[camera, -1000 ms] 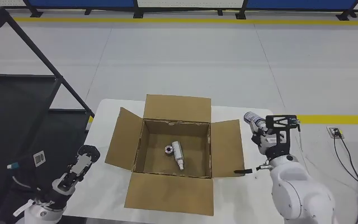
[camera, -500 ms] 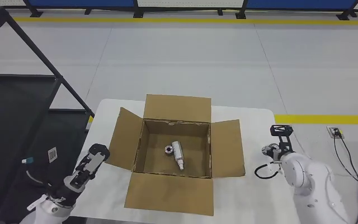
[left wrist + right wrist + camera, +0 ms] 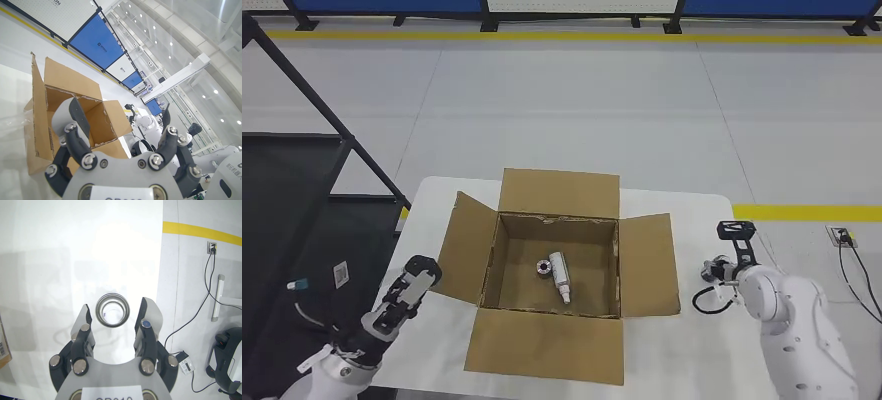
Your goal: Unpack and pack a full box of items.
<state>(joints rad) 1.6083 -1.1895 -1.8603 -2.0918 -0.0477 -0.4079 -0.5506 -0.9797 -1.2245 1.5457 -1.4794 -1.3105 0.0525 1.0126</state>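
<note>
An open cardboard box [image 3: 647, 265] stands mid-table with its flaps spread. A white bottle [image 3: 559, 272] lies on the box floor beside a small round item [image 3: 542, 267]. To the right of the box, a silvery can [image 3: 112, 313] stands upright on the white table [image 3: 56, 256]. My right gripper [image 3: 115, 303] is open, with a finger on each side of the can and a gap to each. At the table's left side my left gripper [image 3: 121, 106] is open and holds nothing. It points at the box [image 3: 66, 79] and sits just outside the left flap [image 3: 422, 268].
The table's right edge [image 3: 160, 275] runs close to the can. Beyond it is the floor, with a socket and black cable [image 3: 211, 247]. A black metal rack [image 3: 302, 190] stands left of the table. Bare tabletop [image 3: 682, 340] lies in front of the right flap.
My right gripper held the can up beside the box a second ago. It has since come down to the table, and the can now stands between its open fingers. The left gripper moved slightly toward the box.
</note>
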